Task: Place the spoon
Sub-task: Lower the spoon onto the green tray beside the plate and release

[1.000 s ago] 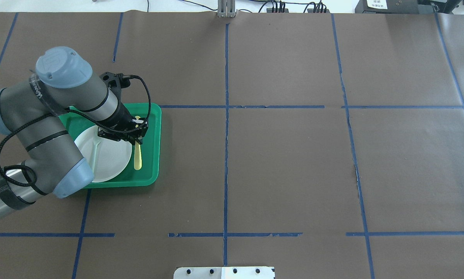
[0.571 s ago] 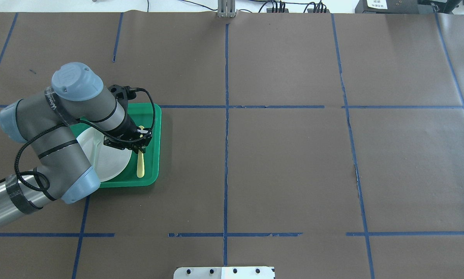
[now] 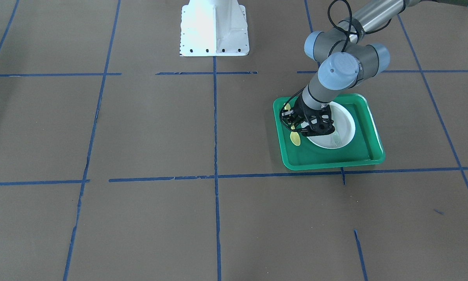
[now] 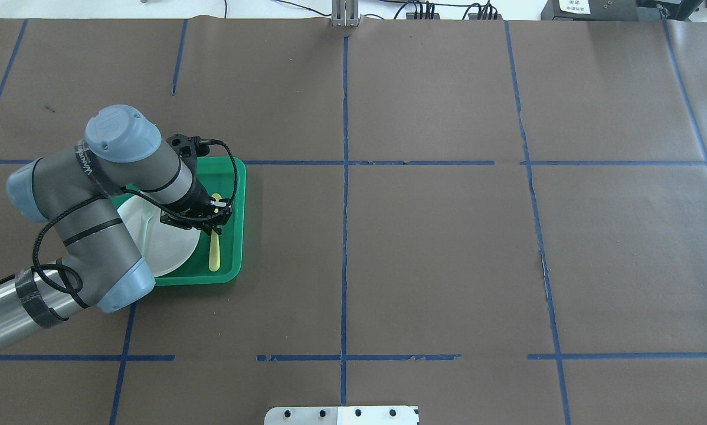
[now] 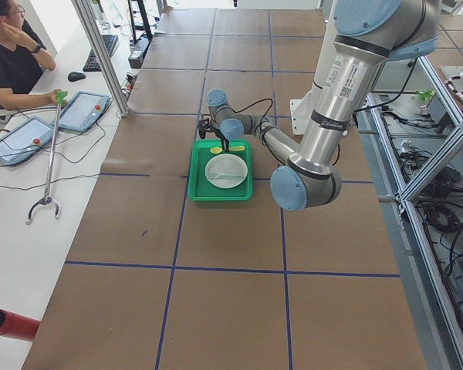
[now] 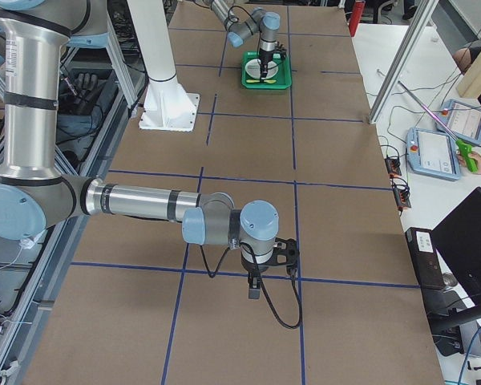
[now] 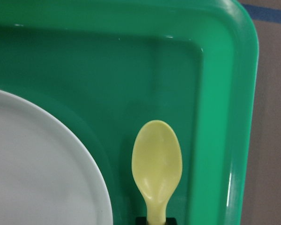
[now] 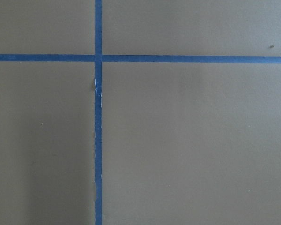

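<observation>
While the task is to place the spoon, the left gripper point(image 4: 212, 227) hangs low over a green tray point(image 4: 239, 224) on the left side of the table, seen from over the robot's shoulders. The pale yellow spoon point(image 4: 213, 248) lies along the narrow green strip between a white plate point(image 4: 164, 248) and the tray's right wall. Its bowl points to the far side and its handle end to the near side. In the left wrist view the spoon point(image 7: 157, 164) runs back into a dark finger at the bottom edge, so the jaws appear clamped on its handle. Whether the spoon already touches the tray floor cannot be told. A grey-green fork point(image 4: 147, 227) lies on the plate, apart from the spoon.

The right gripper point(image 6: 255, 285) sits well away, above bare brown table. Whether its jaws are apart or together cannot be told.

The placing looks nearly finished, with only the release and lift left. The strip is tight, so a slightly skewed spoon could end up propped on the plate's rim or against the tray wall. A release from too high could make the light plastic bounce or roll. If the spoon clings to one finger as the jaws part, a lift could drag it out of line.
</observation>
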You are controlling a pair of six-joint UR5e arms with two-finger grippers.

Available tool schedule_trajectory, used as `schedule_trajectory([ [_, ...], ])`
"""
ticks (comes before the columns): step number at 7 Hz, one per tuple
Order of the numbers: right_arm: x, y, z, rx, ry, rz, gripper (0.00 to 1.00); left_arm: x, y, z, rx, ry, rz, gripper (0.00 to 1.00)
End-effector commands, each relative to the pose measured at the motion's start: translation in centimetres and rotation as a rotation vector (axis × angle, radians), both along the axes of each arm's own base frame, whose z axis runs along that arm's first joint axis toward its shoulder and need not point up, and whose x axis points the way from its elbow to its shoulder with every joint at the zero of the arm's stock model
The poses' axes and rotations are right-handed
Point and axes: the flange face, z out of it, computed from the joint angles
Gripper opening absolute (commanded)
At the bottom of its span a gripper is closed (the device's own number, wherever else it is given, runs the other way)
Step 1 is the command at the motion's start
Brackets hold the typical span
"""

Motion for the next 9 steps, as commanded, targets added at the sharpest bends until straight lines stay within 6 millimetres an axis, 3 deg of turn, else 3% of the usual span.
schedule_trajectory([
  [1, 0.0, 0.0, 0.0, 0.0, 0.0, 0.0, 1.0, -0.6, -0.5, 0.4, 0.013, -0.005, -0.004, 0.0],
  [2, 0.0, 0.0, 0.0, 0.0, 0.0, 0.0, 1.0, -1.0, -0.9, 0.3, 0.034, -0.004, 0.001, 0.0],
  [3, 0.0, 0.0, 0.0, 0.0, 0.0, 0.0, 1.0, -1.1, -1.0, 0.4, 0.036, -0.006, -0.001, 0.12],
  [4, 0.0, 0.0, 0.0, 0.0, 0.0, 0.0, 1.0, -1.2, -1.1, 0.4, 0.036, -0.006, -0.003, 0.69],
  [5, 0.0, 0.0, 0.0, 0.0, 0.0, 0.0, 1.0, -1.1, -1.0, 0.4, 0.036, -0.006, -0.001, 1.0],
  [8, 0.0, 0.0, 0.0, 0.0, 0.0, 0.0, 1.0, -1.3, -0.9, -0.1, 0.042, 0.0, -0.003, 1.0],
  [9, 0.0, 0.0, 0.0, 0.0, 0.0, 0.0, 1.0, -2.3, -1.4, -1.1, 0.045, 0.013, -0.015, 1.0],
])
